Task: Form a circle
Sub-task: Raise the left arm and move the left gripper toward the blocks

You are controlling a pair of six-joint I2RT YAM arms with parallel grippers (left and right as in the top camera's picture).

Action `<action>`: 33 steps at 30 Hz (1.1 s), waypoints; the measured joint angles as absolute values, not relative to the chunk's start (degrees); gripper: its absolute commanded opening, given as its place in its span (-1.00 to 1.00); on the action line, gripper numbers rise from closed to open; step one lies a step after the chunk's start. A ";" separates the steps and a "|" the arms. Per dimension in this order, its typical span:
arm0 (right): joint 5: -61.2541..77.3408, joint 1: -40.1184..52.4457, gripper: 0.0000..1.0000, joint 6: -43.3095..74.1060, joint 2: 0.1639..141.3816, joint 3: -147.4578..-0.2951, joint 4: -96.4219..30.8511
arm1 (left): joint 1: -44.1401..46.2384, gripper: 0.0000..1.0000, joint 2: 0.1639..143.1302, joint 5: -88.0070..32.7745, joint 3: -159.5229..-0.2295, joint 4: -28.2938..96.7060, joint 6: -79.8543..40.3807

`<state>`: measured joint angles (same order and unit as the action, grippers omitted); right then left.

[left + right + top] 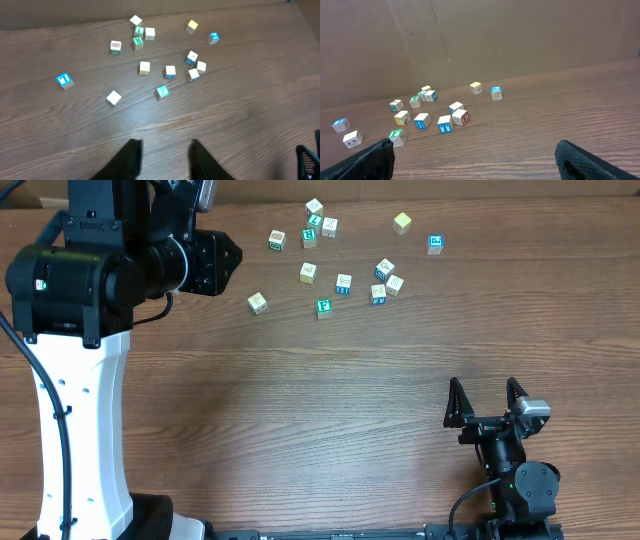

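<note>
Hovering over the tabletop (250,125), the left pincer (164,144) stands partly apart, gripping nothing. Ahead of it the alphabet cubes (170,71) lie in a loose scatter, not a ring, its long axis running crosswise. The right pincer (484,386) gapes wide, empty, cubes well ahead.

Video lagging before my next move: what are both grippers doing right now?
Left gripper: partly open, holding nothing.
Right gripper: wide open, holding nothing.
</note>
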<state>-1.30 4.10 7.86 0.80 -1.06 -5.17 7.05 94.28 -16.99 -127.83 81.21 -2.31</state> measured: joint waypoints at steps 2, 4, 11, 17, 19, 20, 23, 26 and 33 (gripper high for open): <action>-1.28 4.10 1.00 7.86 0.80 -1.06 -5.15 | 7.05 -0.87 94.30 -16.97 -127.83 81.19 -2.39; -1.26 4.10 1.00 7.88 0.80 -1.06 -5.17 | 7.05 -0.92 94.37 -16.97 -127.83 81.19 -2.35; -1.28 4.10 0.99 7.86 0.80 -1.06 -5.15 | 7.05 -0.92 95.20 -16.97 -127.83 80.97 -2.57; -1.28 4.10 1.00 7.86 0.80 -1.06 -5.13 | 7.05 -0.91 96.47 -16.97 -127.83 80.34 -2.92; -1.26 4.10 1.00 7.86 0.80 -1.06 -5.15 | 7.05 -0.91 97.14 -16.97 -127.83 79.75 -3.05; -1.28 4.10 1.00 7.88 0.80 -1.06 -5.13 | 7.05 -0.92 97.47 -16.95 -127.83 79.59 -3.27; -1.28 4.10 1.00 7.88 0.78 -1.06 -5.13 | 7.05 -0.92 98.94 -15.57 -127.83 79.53 -5.19; -1.28 4.10 1.00 7.86 0.80 -1.06 -5.13 | 7.05 -0.92 100.79 -13.61 -127.83 79.53 -7.64; -1.28 4.10 1.00 7.86 0.80 -1.06 -5.13 | 7.05 0.47 106.06 -11.25 -127.83 79.53 -10.92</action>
<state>-1.28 4.10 7.86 0.80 -1.06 -5.13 7.05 106.06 -11.25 -127.83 79.53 -10.92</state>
